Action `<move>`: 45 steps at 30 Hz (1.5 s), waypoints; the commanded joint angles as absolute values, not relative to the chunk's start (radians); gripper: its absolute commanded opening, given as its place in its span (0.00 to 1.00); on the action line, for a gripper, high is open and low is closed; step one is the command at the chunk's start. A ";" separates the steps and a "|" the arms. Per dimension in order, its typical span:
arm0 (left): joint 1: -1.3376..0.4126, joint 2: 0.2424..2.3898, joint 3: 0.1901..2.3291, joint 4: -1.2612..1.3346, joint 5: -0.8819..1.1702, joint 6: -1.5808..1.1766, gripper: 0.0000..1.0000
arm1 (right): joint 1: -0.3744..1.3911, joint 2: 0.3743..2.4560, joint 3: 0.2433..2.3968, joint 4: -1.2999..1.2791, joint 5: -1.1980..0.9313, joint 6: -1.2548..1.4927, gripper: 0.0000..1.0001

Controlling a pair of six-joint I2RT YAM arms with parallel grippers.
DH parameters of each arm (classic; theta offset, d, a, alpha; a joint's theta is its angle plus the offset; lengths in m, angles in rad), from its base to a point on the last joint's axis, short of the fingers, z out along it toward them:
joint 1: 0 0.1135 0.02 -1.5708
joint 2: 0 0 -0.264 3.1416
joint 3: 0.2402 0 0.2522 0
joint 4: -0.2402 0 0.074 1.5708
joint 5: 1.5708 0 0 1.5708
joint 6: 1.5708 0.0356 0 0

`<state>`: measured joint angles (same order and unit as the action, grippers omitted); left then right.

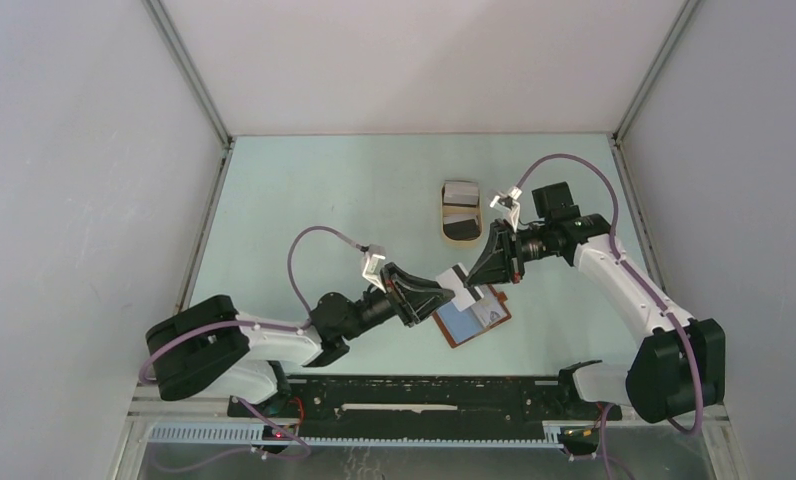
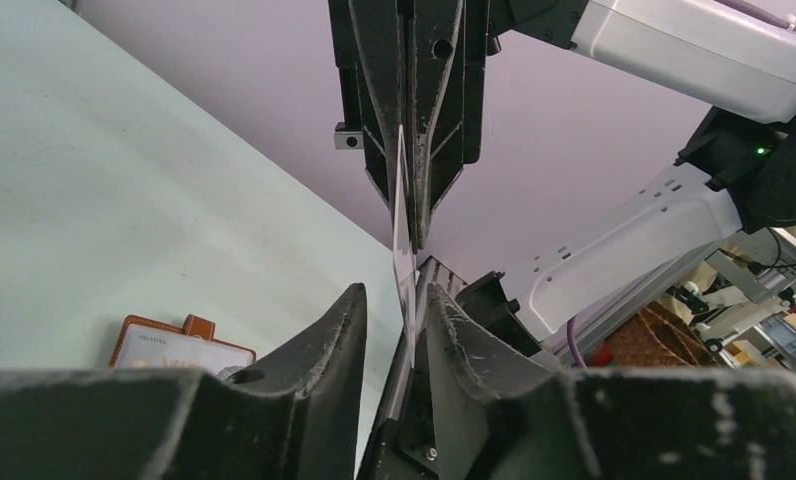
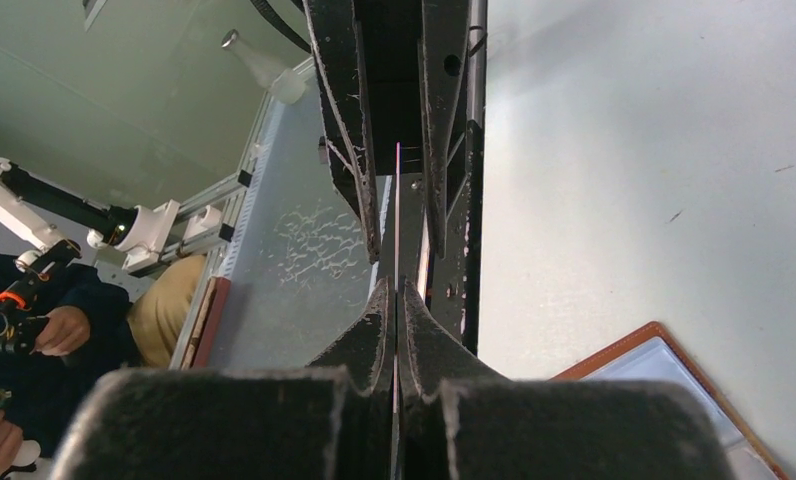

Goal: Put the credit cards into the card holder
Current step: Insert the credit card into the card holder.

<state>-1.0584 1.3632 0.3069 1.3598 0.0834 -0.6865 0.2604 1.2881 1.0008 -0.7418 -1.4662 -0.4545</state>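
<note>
The right tool is clamped tight on a white card. In the right wrist view the card shows only as a hairline edge btwn the closed pads. From the top view the card has a dark stripe along one long edge. It's held over the far-left part of the card holder; its lower edge is well clear of the holder.

The left tool meets the same card from the opposite side, jaws narrow but not closed. In the left wrist view the card stands edge-on btwn its two fingers, w/ a clear gap on one side and v. close to the other finger. Contact there can't be told. The right tool grips the card's upper part in that view, tip to tip w/ the left tool.

The card holder lies open and flat on the pale green surface, nr the near edge, a bit right of ctr. It has a reddish-brown border, a blue-grey inside, and a light printed panel on the half toward the right edge.

The other credit cards sit in a tan oval tray farther back, approx mid-depth, right of ctr, well apart from the holder. The light grey/white ones are at its far end, a dark one at its near end.
</note>
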 commanded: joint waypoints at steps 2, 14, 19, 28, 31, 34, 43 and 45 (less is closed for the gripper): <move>-1.063 1.373 0.356 1.402 0.097 -0.691 0.28 | 0.280 1.292 1.001 -0.730 -1.459 -0.453 0.00; -1.040 1.405 0.327 1.401 0.196 -0.745 0.00 | 0.284 1.237 1.002 -0.768 -1.406 -0.534 0.46; -1.026 1.391 0.312 1.339 0.285 -0.767 0.00 | 0.290 1.209 1.003 -0.792 -1.351 -0.574 0.59; -1.013 1.314 0.336 1.128 0.334 -0.726 0.00 | 0.351 1.245 1.037 -0.865 -1.260 -0.643 0.56; -1.011 1.290 0.334 1.091 0.334 -0.710 0.00 | 0.364 1.254 1.044 -0.869 -1.253 -0.643 0.49; -1.011 1.272 0.337 1.066 0.333 -0.702 0.00 | 0.376 1.265 1.046 -0.875 -1.258 -0.643 0.41; -1.011 1.251 0.333 1.048 0.307 -0.707 0.10 | 0.387 1.291 1.061 -0.932 -1.322 -0.693 0.00; -1.011 1.226 0.319 1.043 0.281 -0.710 0.24 | 0.373 1.294 1.061 -0.943 -1.318 -0.699 0.00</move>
<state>-1.0176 1.2789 0.3088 1.0416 0.3180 -0.7227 0.3779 1.2907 1.0203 -0.9028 -1.2758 -0.6598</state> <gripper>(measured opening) 0.136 0.008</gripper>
